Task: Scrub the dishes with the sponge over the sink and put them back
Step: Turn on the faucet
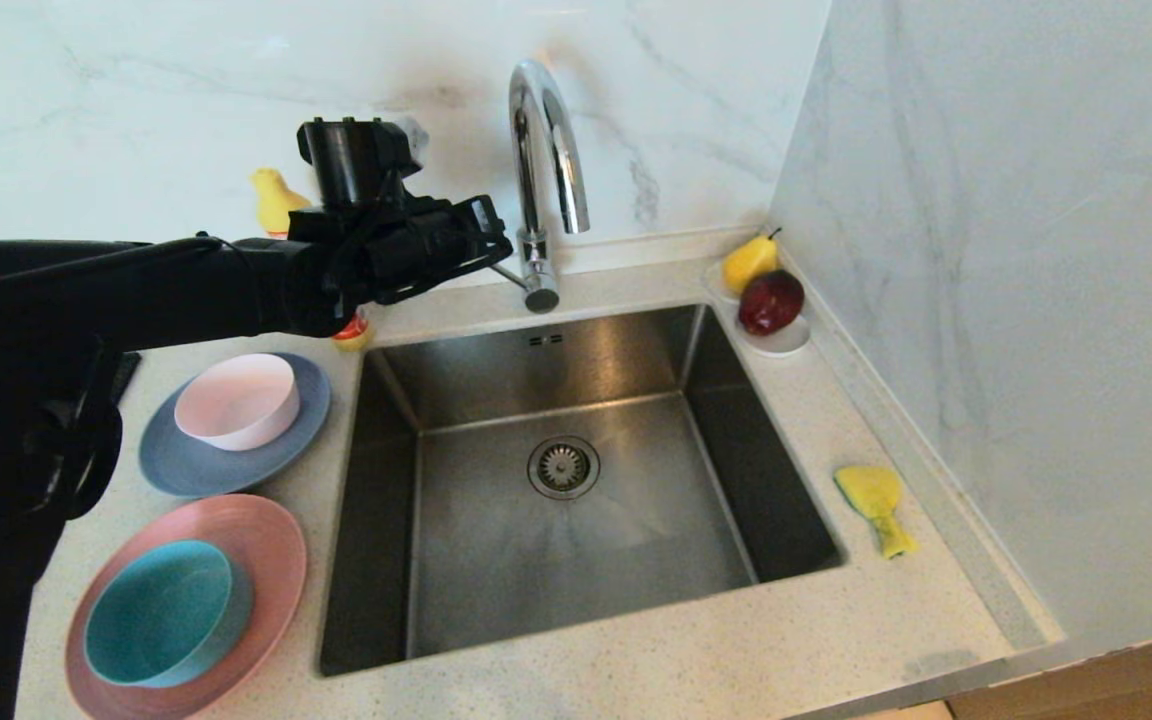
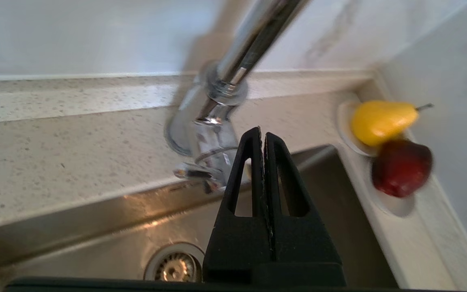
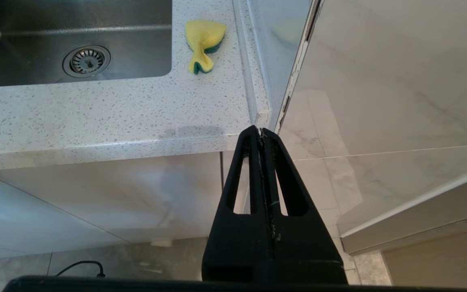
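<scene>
Left arm [image 1: 186,285] stretched level across the head view from 9 o'clock toward 3 o'clock, wrist raised high, ending near the centre-left. Left gripper [image 2: 262,136] empty, fingers [image 2: 243,170] pressed flat together with tips meeting, pointing toward 12 o'clock in its wrist view. Right gripper [image 3: 260,133] likewise closed and empty, fingertips touching, held up and parked, out of the head view entirely.

The right gripper [image 3: 262,132] hung higher than the counter's front edge, its fingers pressed together and holding nothing. On the speckled counter [image 3: 95,113] lay the sponge [image 3: 203,44] — just right of the sink [image 3: 71,40], near the wall.
</scene>
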### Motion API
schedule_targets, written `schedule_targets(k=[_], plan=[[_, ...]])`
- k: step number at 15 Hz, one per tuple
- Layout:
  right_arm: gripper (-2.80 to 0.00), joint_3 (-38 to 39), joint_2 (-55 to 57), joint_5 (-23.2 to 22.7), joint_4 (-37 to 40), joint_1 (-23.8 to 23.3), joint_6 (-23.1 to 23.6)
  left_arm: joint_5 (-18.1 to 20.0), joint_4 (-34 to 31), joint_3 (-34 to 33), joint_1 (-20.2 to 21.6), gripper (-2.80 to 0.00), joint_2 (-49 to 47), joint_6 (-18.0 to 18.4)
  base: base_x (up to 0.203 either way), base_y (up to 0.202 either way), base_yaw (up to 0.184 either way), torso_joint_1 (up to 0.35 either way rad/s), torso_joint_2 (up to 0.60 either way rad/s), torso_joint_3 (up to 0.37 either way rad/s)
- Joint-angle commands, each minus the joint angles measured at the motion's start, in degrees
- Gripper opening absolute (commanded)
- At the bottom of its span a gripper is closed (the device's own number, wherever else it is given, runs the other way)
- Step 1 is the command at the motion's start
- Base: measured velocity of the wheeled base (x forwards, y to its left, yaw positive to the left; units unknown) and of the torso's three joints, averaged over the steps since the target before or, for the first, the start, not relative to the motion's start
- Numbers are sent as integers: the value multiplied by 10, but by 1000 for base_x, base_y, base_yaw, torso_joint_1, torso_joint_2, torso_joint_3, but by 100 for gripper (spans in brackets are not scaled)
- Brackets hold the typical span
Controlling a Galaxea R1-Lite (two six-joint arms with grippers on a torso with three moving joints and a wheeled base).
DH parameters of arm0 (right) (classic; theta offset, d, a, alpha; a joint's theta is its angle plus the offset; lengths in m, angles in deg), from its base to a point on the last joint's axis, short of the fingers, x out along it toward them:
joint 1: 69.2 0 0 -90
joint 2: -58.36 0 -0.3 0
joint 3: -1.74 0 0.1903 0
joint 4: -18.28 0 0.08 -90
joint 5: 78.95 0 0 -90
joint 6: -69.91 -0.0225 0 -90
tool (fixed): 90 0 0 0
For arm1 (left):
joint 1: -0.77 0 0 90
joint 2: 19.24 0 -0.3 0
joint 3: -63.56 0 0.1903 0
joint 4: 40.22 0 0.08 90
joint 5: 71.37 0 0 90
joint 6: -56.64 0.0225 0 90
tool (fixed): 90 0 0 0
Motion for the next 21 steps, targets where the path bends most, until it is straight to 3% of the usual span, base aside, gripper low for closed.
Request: schedule_targets(k=[1,21], plan=[[-280,0,0,0,0,0,0,-11,4,0,2,-280,-15,-1,0,0,0,0,0,0],[-280,0,0,0,0,0,0,-17,48,0,23,-280,-61,-3,0,0,0,0,0,0]])
